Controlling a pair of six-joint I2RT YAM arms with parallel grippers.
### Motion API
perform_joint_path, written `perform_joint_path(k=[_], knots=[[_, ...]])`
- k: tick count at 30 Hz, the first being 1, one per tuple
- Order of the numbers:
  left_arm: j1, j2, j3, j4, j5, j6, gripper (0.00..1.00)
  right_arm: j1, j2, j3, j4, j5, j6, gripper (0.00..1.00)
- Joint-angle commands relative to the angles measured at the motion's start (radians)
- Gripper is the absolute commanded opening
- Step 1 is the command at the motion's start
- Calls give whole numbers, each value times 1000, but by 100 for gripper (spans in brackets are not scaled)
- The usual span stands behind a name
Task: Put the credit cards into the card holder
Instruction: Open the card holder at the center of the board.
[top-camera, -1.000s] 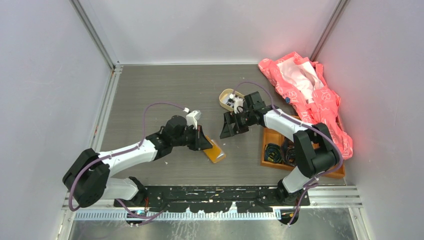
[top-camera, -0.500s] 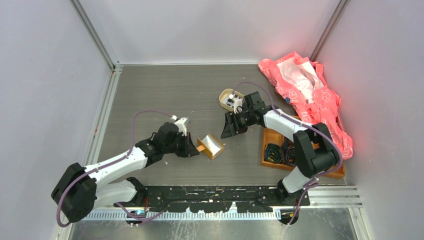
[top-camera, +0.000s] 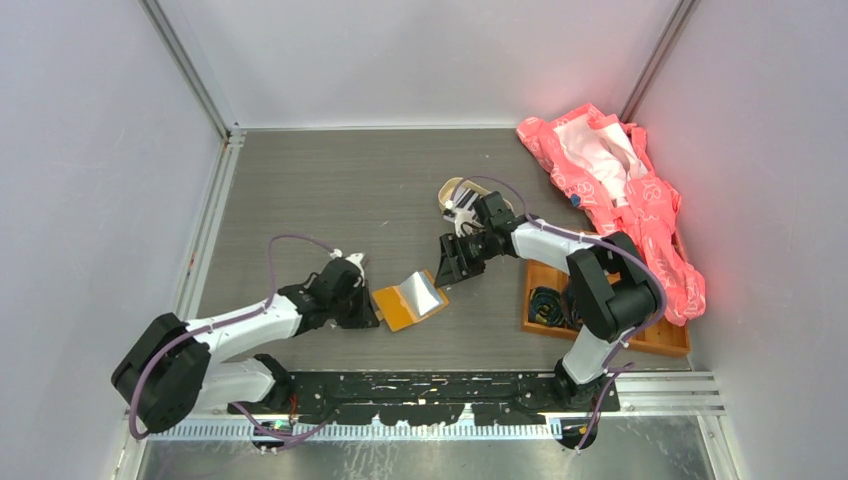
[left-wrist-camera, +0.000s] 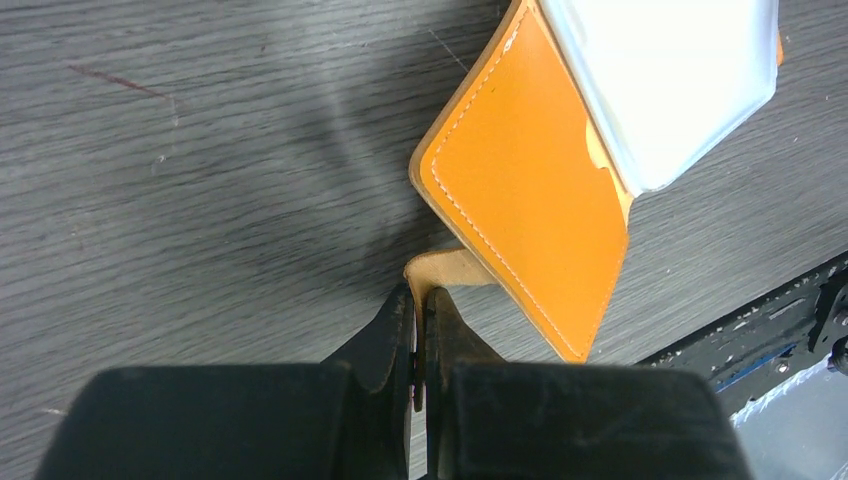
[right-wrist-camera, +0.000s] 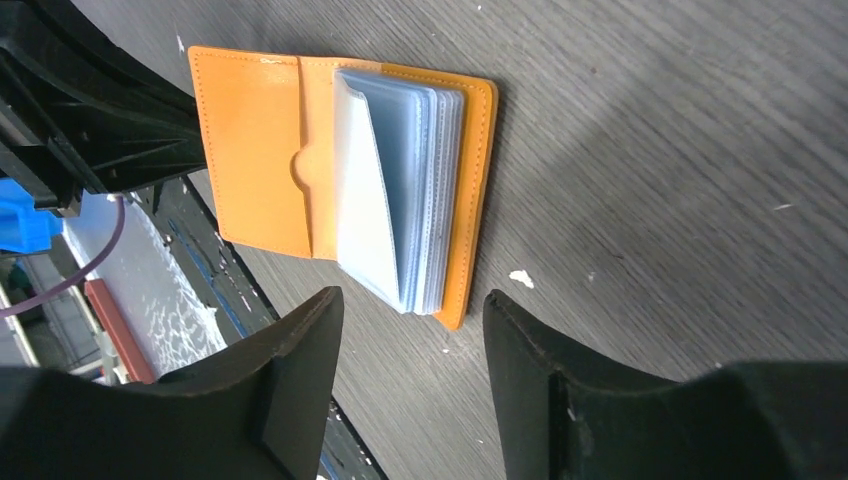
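While left hand (left-wrist-camera: 420, 295) pinches open card holder (top-camera: 400, 302), right hand (right-wrist-camera: 410, 298) gapes.

Robotics lab cell, plain white walls (top-camera: 430, 50), aluminium corner posts (top-camera: 190, 75), black mounting rail (top-camera: 430, 386)

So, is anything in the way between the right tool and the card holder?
Nothing visible. The right tool is open just beyond the card holder, which lies spread open on the table, with only bare table between them. The left tool is shut on the holder's tan tab.
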Motion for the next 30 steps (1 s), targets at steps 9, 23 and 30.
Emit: perform_joint_path(k=[9,23,30], knots=[[3,210,93,11,-16,51,0,30,60,15,51,-41,71,45],[3,338,185,21,1,89,0,41,-9,87,-94,241,-49,46],[3,360,187,26,9,93,0,39,-17,105,-127,281,-87,48]])
